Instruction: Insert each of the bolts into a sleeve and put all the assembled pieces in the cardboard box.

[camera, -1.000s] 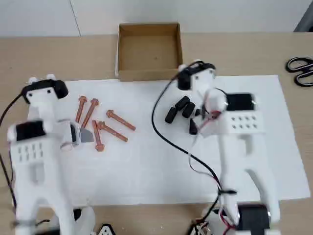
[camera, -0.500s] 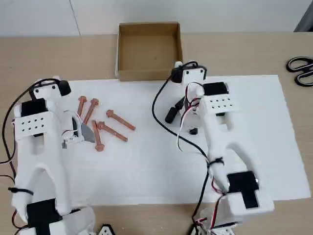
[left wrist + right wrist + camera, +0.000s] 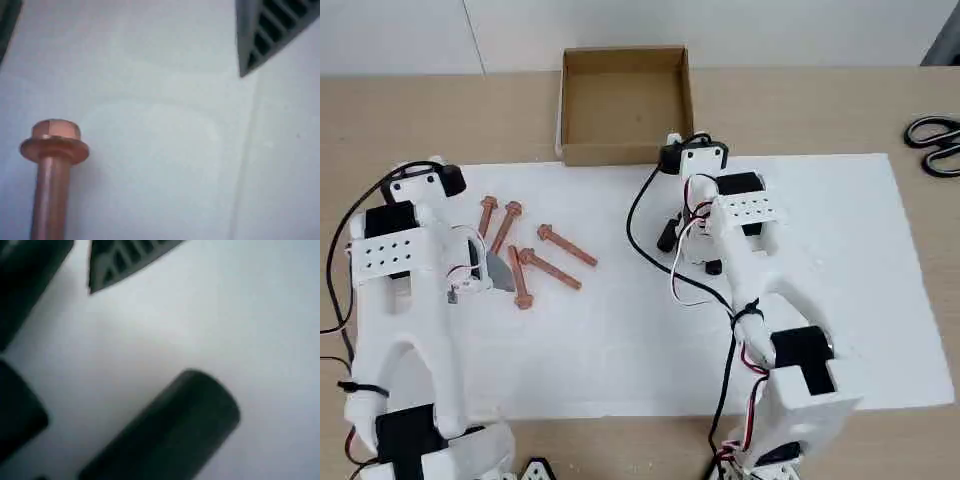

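With jaws apart, the left gripper is just beside 5 bolts; the closest bolt lies lengthwise roughly toward the cardboard box.

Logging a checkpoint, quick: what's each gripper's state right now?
Left gripper: open, holding nothing, over a bolt.
Right gripper: cannot be told.

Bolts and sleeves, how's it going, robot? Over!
Left gripper low over bolts, holding nothing. Right gripper low over sleeves. No bolt sleeved, none in cardboard box. Scissors well aside.
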Motion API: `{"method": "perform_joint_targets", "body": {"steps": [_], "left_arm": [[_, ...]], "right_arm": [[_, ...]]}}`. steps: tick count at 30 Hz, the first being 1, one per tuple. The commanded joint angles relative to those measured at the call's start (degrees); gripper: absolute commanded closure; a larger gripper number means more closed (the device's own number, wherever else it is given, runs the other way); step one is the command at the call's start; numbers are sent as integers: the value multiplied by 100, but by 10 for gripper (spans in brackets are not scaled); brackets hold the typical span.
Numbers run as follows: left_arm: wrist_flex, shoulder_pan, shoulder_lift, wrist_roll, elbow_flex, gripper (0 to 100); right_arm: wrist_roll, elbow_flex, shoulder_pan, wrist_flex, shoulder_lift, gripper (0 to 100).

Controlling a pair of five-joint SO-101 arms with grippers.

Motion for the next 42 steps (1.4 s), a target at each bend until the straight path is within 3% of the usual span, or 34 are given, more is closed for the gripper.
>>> {"method": "perform_joint_targets", "body": {"steps": [1,15,21,34,42], "left_arm": [[53,18,-35,18,-215,712],[53,18,-26,18,-207,712],[53,18,-26,18,-207,712],[844,510,105,-114,-1112,712],[976,466,2198,-132,-2774,713]], "right_arm": [[-70,-273,40,-110,57,844],[-492,-369,127,-171,725,850],[-492,-527,127,-75,734,997],[-176,-3200,119,2369,734,991],[-79,-3534,119,2695,734,991]]}}
